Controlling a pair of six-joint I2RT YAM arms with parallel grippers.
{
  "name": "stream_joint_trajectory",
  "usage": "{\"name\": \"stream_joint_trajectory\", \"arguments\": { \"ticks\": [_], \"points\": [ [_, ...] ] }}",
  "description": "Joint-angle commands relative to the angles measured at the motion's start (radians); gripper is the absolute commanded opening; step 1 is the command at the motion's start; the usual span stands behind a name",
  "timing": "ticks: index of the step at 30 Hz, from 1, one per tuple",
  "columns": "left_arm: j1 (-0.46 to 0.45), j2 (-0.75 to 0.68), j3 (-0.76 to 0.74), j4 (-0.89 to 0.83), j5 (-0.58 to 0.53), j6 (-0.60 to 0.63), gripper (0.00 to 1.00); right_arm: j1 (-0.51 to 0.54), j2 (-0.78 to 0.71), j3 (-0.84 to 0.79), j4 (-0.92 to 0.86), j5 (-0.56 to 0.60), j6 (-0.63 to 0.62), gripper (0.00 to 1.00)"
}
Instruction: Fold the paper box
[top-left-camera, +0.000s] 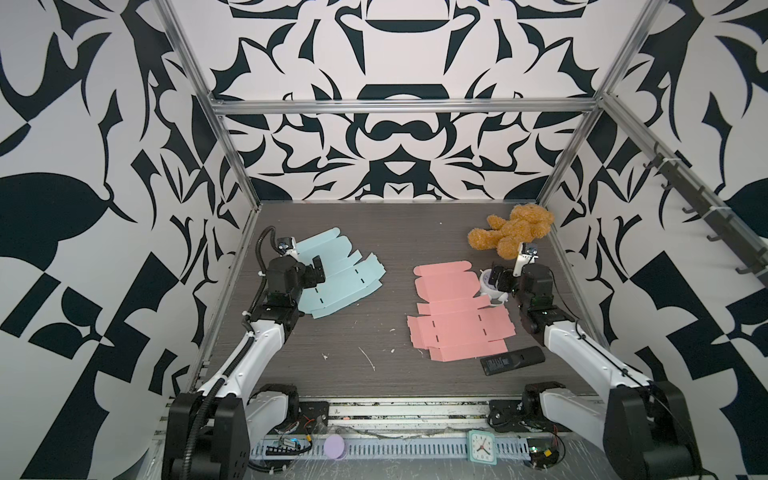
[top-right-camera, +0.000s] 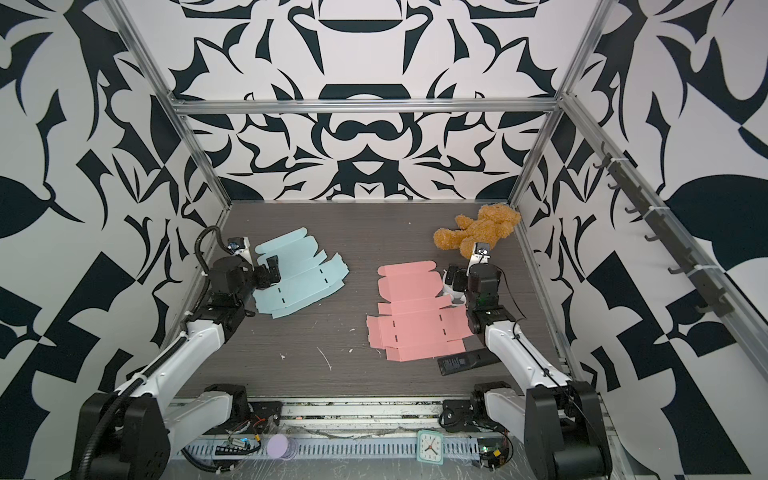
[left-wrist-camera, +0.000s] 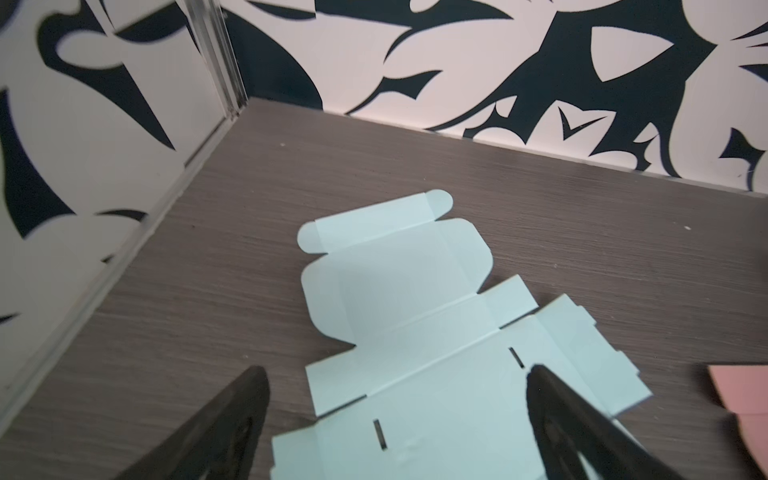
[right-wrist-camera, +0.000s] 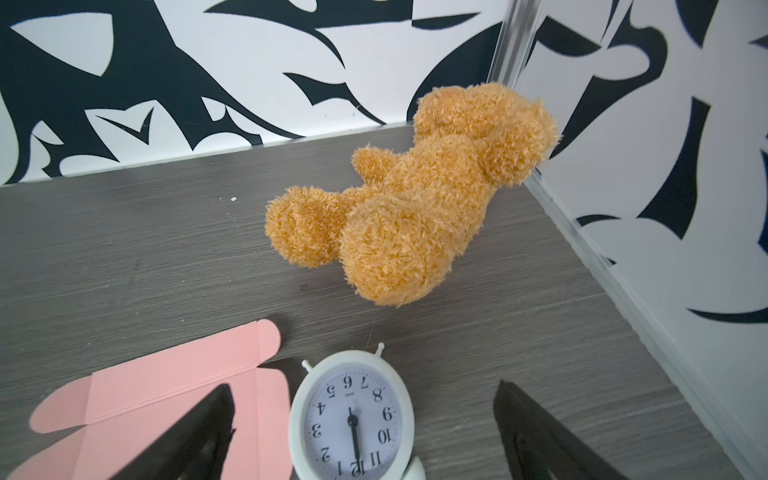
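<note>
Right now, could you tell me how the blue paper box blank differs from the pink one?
The blue blank lies askew at the left, under the open left gripper; the pink blank lies squarer, right of centre, beside the white clock. Both blanks lie nearly flat. Both are unfolded, slotted cutouts, and neither is gripped.

1. Fuzzy golden-brown plush teddy bear (top-left-camera: 513, 232) (right-wrist-camera: 415, 199), lying in the far right corner of the dark grey wood-grain table (top-left-camera: 374, 232).
2. White round plastic alarm clock (right-wrist-camera: 353, 419), just in front of the bear, apart from it.
3. Black rectangular remote control (top-left-camera: 512, 360) (top-right-camera: 461, 362), flat on the table, well in front of the bear.
4. Small teal square clock (top-left-camera: 482, 451) (top-right-camera: 430, 447), on the slotted rail past the front edge, far from the bear.
5. Pale purple round disc (top-left-camera: 336, 446) (top-right-camera: 278, 446), same rail, far left of the bear.
</note>
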Motion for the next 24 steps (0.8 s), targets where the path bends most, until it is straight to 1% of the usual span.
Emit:
{"name": "stream_joint_trajectory", "arguments": {
  "ticks": [1, 3, 5, 7, 9, 15, 18, 20, 24],
  "points": [
    [-0.027, 0.037, 0.081, -0.31, 0.12, -0.158, 0.99, 0.049, 0.031, 0.117, -0.296, -0.051, 0.1, 1.0],
    [-0.029, 0.066, 0.098, -0.341, 0.228, -0.187, 0.99, 0.12, 0.066, 0.181, -0.38, -0.058, 0.092, 1.0],
    [-0.034, 0.081, 0.094, -0.337, 0.337, -0.218, 0.99, 0.21, 0.099, 0.233, -0.435, -0.057, 0.084, 1.0],
    [-0.051, 0.09, 0.1, -0.355, 0.387, -0.223, 0.99, 0.283, 0.136, 0.274, -0.473, -0.073, 0.091, 1.0],
    [-0.069, 0.092, 0.106, -0.383, 0.392, -0.223, 0.99, 0.334, 0.171, 0.302, -0.49, -0.108, 0.105, 1.0],
    [-0.072, 0.141, 0.119, -0.43, 0.451, -0.21, 0.99, 0.454, 0.278, 0.385, -0.503, -0.223, 0.142, 1.0],
    [-0.08, 0.168, 0.114, -0.431, 0.472, -0.209, 0.99, 0.524, 0.329, 0.432, -0.521, -0.239, 0.146, 1.0],
    [-0.089, 0.178, 0.108, -0.439, 0.462, -0.202, 0.99, 0.564, 0.356, 0.446, -0.516, -0.25, 0.148, 1.0],
    [-0.089, 0.223, 0.094, -0.446, 0.429, -0.189, 0.99, 0.598, 0.407, 0.456, -0.476, -0.318, 0.18, 1.0]
  ]
}}
